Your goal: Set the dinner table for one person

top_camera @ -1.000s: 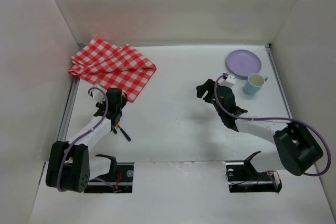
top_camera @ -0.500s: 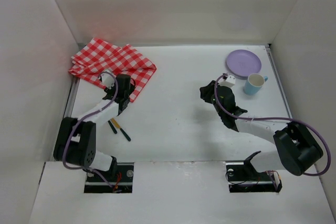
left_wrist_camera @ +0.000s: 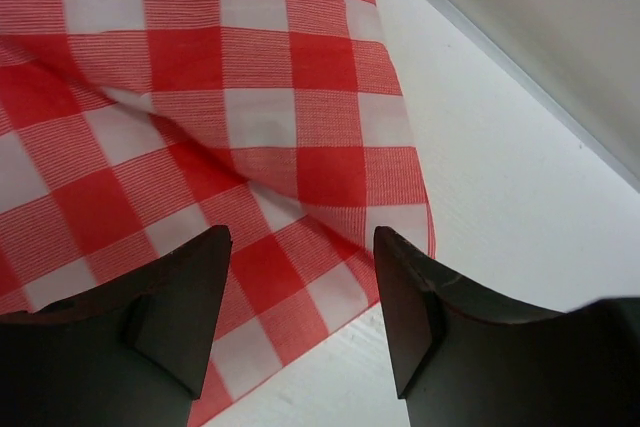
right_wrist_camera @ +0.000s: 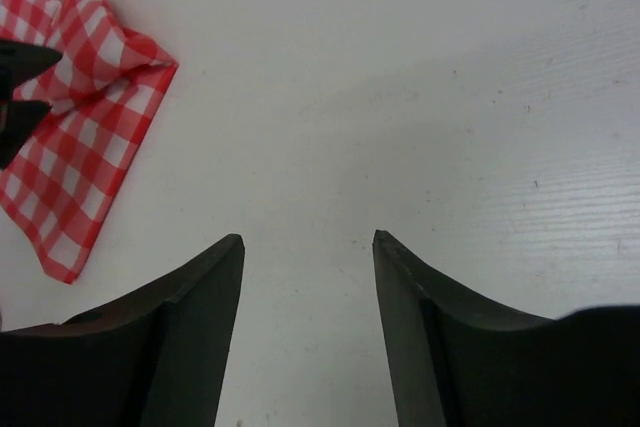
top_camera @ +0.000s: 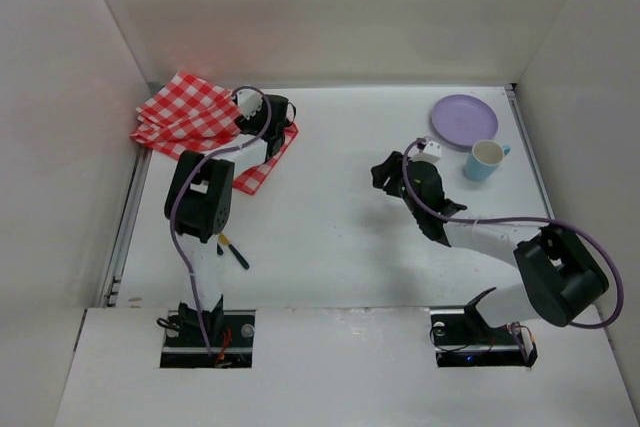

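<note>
Top external | dinner table (top_camera: 340,227) lies under both arms | left gripper (left_wrist_camera: 300,242) over checked cloth (top_camera: 190,117) at far-left corner, jaws apart, empty | right gripper (right_wrist_camera: 308,244) above bare centre, jaws apart, empty

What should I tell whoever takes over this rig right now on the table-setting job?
Left gripper open, empty, over the edge of the red-checked cloth in the far left corner.
Right gripper open, empty, above bare dinner table.
Purple plate and blue cup sit close together, far right; dark-handled cutlery lies by the left arm.
Nothing laid yet: cloth, plate, cup, cutlery all left to arrange.
</note>
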Robot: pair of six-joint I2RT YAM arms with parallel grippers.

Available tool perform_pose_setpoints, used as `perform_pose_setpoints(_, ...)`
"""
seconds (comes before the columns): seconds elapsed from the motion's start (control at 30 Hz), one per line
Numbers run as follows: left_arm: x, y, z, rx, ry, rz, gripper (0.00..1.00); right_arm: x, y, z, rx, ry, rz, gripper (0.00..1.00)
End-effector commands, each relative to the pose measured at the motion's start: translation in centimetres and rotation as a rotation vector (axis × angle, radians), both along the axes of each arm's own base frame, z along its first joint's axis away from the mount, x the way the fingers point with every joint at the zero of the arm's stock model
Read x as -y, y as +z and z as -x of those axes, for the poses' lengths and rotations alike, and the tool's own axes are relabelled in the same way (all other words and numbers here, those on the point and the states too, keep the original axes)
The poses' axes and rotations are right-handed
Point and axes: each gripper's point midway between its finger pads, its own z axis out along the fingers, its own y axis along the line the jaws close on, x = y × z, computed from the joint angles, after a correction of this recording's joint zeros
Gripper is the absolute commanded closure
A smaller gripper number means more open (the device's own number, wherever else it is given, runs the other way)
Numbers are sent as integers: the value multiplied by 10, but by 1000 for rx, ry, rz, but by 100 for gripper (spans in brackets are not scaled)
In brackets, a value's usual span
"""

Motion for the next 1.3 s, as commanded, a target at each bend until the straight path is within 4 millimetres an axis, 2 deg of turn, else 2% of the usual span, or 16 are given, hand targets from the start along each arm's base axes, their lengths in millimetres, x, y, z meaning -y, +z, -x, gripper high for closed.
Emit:
perform_pose_setpoints(0.0, 6, 15, -31, 63, 6, 34, 42, -18, 19, -6, 41, 58, -29, 36)
perform_pose_setpoints(0.13, 27, 1, -58, 53, -57, 104, 42, -30, 15, -4, 19, 103, -30, 33)
perform_pose_setpoints(0.23, 31, -12, -65, 12, -59, 96, 43, -31, 16, -4, 24, 104, -30, 32)
perform_pose_setpoints(0.3, 34, -24, -65, -22, -63, 89, 47, -30, 13, -4, 14, 102, -25, 32)
perform_pose_setpoints(0.4, 41, -44, -60, -62, -85, 120, 62, -29, 18, -4, 28, 97, -28, 32)
perform_pose_setpoints(0.47, 58, -56, -52, -90, -147, 181, 77, -27, 17, -4, 30, 88, -28, 32)
perform_pose_setpoints(0.53, 76, -59, -43, -97, -211, 227, 85, -27, 16, -3, 22, 86, -29, 32)
perform_pose_setpoints(0.63, 112, -60, -18, -109, -331, 268, 89, -18, 21, -2, 43, 57, -40, 32)
perform_pose_setpoints(0.77, 159, -63, 35, -149, -519, 285, 90, -2, 21, -5, 46, 0, -42, 32)
perform_pose_setpoints(0.87, 173, -70, 84, -190, -632, 275, 90, 3, 23, -6, 56, -18, -46, 28)
perform_pose_setpoints(0.97, 174, -78, 134, -242, -742, 215, 90, 4, 20, -7, 44, -15, -44, 21)
perform_pose_setpoints(1.03, 162, -85, 168, -285, -771, 173, 90, 1, 20, -8, 46, -3, -37, 16)
perform_pose_setpoints(1.17, 140, -84, 208, -302, -745, 192, 84, -7, 15, -13, 35, 27, -19, 12)
perform_pose_setpoints(1.27, 135, -65, 221, -254, -751, 213, 69, -21, 14, -14, 30, 70, -21, 12)
